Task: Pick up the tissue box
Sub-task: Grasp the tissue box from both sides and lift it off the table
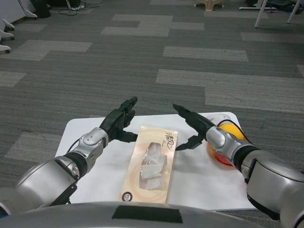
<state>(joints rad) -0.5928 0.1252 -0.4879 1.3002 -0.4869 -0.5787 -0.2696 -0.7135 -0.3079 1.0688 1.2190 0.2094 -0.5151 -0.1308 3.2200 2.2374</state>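
Note:
The tissue box [150, 163] is a long tan box with a clear plastic slit showing white tissue, held up over the middle of the white table [199, 180]. My left hand [119, 122] has its fingers spread and its thumb against the box's side near the far left corner. On the other side, my right hand [191, 126] is spread open too, its thumb close to the box's far right corner. The two hands hold the box between them.
An orange bowl with fruit [227, 142] sits at the table's right, partly behind my right forearm. A white mouse [217, 117] peeks out behind it. Grey patterned carpet [156, 61] lies beyond the table.

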